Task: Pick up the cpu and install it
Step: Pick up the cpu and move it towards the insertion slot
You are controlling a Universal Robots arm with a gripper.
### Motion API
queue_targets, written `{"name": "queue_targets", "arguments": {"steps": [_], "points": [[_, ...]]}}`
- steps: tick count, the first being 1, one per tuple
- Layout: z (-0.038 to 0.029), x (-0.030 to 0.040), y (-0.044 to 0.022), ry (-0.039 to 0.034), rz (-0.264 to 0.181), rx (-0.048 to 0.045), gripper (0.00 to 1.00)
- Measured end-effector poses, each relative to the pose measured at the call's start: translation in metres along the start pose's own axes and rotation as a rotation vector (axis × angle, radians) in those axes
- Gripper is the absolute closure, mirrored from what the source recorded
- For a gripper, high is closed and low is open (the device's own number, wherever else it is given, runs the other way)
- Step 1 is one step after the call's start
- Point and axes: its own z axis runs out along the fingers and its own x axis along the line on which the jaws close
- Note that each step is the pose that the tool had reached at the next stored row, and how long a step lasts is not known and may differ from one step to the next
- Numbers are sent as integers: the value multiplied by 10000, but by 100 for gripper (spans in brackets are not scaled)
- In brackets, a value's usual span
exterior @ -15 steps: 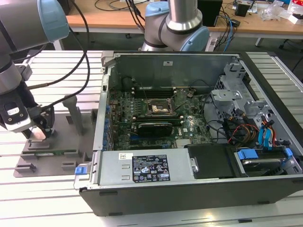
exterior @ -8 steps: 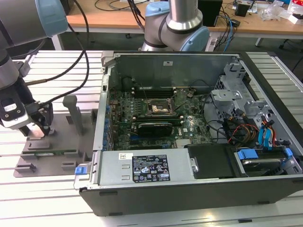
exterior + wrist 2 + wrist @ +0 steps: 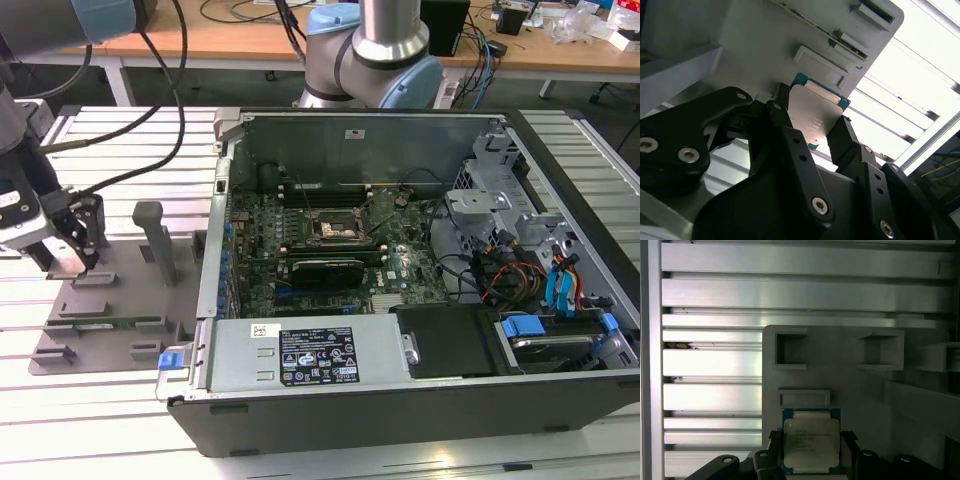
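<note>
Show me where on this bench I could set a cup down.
Bare slatted table lies in front of the grey tray, beside the computer case, and past the case at the exterior view's right. Crowded: the tray, where the gripper is at the cpu, and inside the case.

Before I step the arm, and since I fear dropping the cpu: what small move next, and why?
Probably a short, straight lift. In both wrist views the gripper seems shut on the cpu at opposite edges, with it low over the grey holder beside a raised tab. Lifting should clear that before any sideways travel.
</note>
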Motion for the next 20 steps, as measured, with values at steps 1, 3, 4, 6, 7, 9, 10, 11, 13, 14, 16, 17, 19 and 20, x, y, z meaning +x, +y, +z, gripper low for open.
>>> {"name": "queue_targets", "arguments": {"steps": [1,3,4,6,7,9,10,11,13,14,16,17,19,20], "points": [[-13,-1,-1,1,-1,0,45],[-55,-2,-2,2,0,0,45],[-79,-2,-3,1,0,0,45],[-109,-3,-4,1,0,0,45],[-129,-4,-5,1,0,0,45],[-171,-5,-6,1,0,0,45],[-187,-6,-7,1,0,1,45],[-209,-6,-8,1,-1,1,45],[-255,-8,-9,1,0,0,45],[-279,-9,-11,1,0,0,45],[-331,-10,-12,1,0,0,45],[-344,-11,-13,1,0,1,45],[-373,-12,-14,1,-1,0,45],[-403,-12,-15,1,0,1,45]]}}
